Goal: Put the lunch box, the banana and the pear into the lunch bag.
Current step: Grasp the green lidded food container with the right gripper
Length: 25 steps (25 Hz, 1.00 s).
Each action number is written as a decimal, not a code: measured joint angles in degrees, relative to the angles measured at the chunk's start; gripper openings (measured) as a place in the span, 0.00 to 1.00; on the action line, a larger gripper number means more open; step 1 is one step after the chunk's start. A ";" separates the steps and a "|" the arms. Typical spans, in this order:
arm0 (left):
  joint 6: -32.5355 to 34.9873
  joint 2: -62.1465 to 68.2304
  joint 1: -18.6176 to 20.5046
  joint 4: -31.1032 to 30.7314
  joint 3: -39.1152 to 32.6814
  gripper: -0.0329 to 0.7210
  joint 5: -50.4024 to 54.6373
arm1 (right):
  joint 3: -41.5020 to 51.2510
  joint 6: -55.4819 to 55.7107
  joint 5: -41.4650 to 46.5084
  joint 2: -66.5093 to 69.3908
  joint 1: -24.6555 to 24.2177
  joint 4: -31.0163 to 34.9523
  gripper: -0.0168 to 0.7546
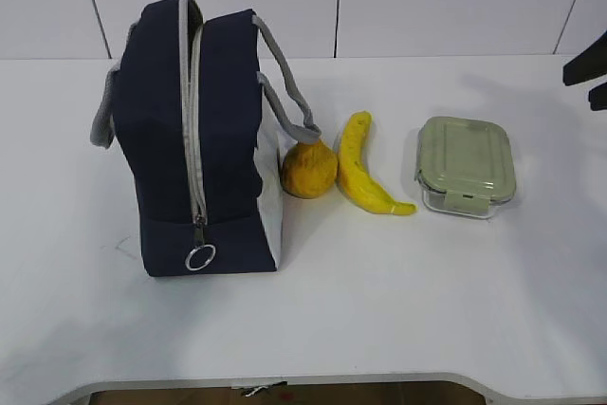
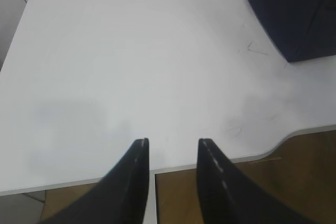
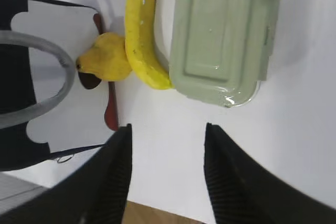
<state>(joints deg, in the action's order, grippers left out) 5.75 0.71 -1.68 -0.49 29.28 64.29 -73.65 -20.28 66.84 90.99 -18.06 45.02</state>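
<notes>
Nothing is packed yet. The navy fabric lunch bag (image 1: pixel 204 139) stands on the left with its zipper open, so it needs no unzipping. Right of it lie the glossy clear lunch box (image 1: pixel 466 166), the smooth curved banana (image 1: pixel 365 164) and the mottled round pear (image 1: pixel 309 169). Both the right gripper (image 3: pixel 167 132) and left gripper (image 2: pixel 173 145) hover spread and empty.

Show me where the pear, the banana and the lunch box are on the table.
pear (image 1: pixel 308 169), exterior view, middle of its mottled skin.
banana (image 1: pixel 358 167), exterior view, middle of its curved body.
lunch box (image 1: pixel 465 158), exterior view, centre of the pale green lid.
</notes>
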 joint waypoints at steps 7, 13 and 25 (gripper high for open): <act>0.00 0.00 0.00 0.00 0.00 0.36 0.00 | 0.00 -15.03 2.09 8.37 -5.01 13.17 0.50; 0.00 0.00 0.00 0.00 0.00 0.36 0.00 | -0.13 -19.96 2.09 11.85 -5.24 14.03 0.50; 0.00 0.00 0.00 0.00 0.00 0.36 0.00 | -0.26 -19.19 2.09 16.97 -5.24 14.21 0.67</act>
<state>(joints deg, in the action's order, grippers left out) 5.75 0.71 -1.68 -0.49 29.28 64.29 -73.91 -39.47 68.94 107.97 -23.30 59.23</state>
